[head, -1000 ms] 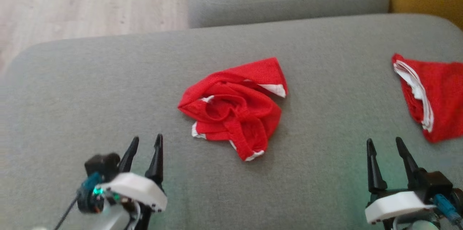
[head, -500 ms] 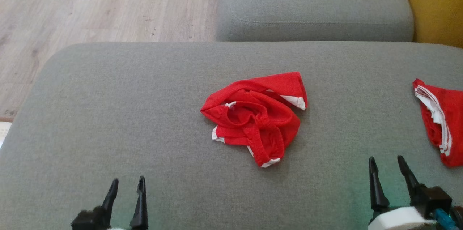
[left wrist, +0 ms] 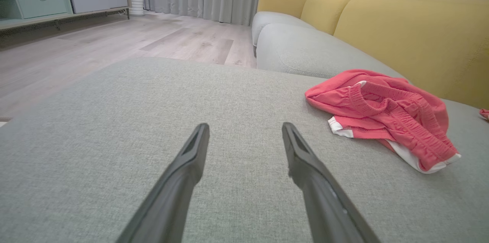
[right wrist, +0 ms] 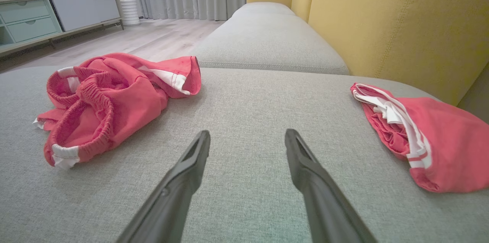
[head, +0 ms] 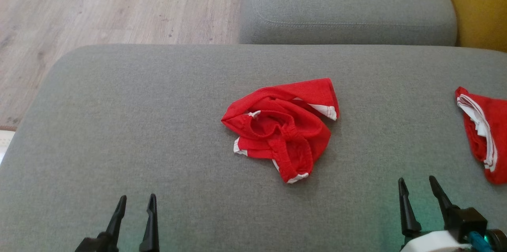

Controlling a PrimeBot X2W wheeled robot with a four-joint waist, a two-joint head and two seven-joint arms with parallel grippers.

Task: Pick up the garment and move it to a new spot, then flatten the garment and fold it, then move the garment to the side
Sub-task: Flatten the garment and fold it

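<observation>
Red shorts (head: pixel 281 129) lie ahead between the left pincer (head: pixel 138 196) and the right pincer (head: pixel 417 178), seemingly nearer the right; both are spread, empty.

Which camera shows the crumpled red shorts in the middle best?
The head view: it looks down at a slant on the crumpled red shorts, so their whole outline shows. The left wrist view sees them low and side-on at its right edge. The right wrist view sees them side-on at its left, with the far side hidden.
</observation>
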